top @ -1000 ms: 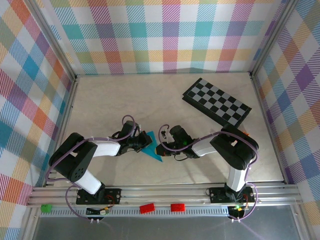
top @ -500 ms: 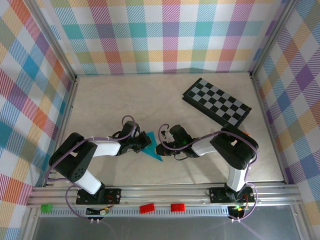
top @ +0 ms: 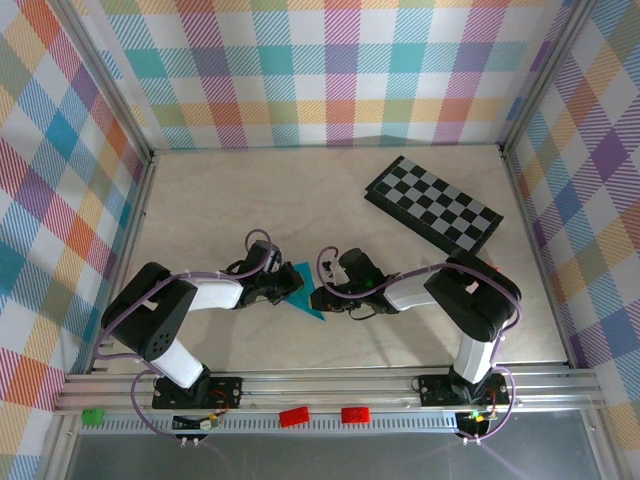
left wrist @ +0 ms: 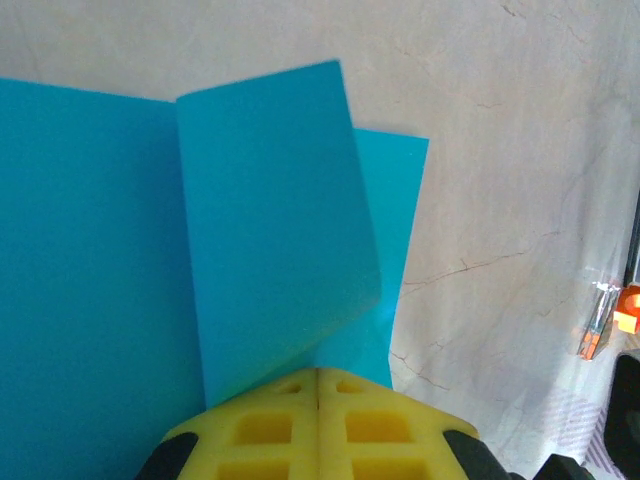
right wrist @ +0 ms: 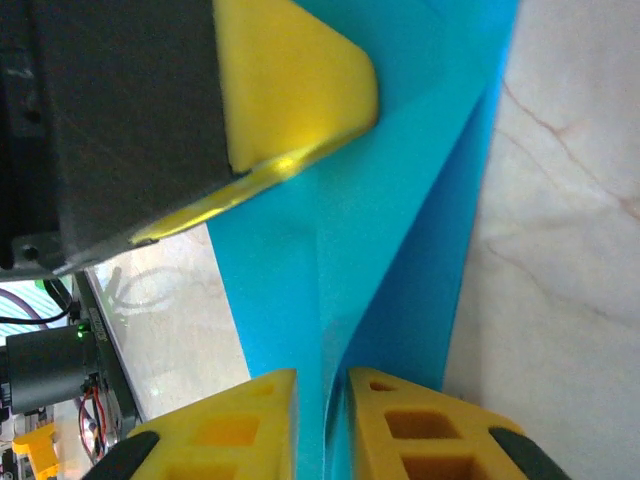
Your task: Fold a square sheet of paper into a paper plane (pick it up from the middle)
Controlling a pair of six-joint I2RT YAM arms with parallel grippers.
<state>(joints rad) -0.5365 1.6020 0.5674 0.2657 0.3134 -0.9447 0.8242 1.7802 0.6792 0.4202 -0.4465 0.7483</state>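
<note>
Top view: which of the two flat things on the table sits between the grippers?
The plain blue paper, with the left gripper and right gripper on either side. The checkered board lies apart, farther back on the right.

- worktop (top: 250,200): pale, marble-patterned, walled on three sides by plaid panels.
- square sheet of paper (top: 307,298): cyan-blue, folded to a pointed triangular shape, near the front middle, between the two claws.
- left claw (top: 286,289): at the paper's left edge; arm low over the worktop.
- right claw (top: 323,298): at the paper's right edge; grip too small to judge.
- checkered board (top: 435,205): black and grey, far right, lying askew, well apart from the paper.
- two red clips (top: 293,416): on the front rail.
</note>
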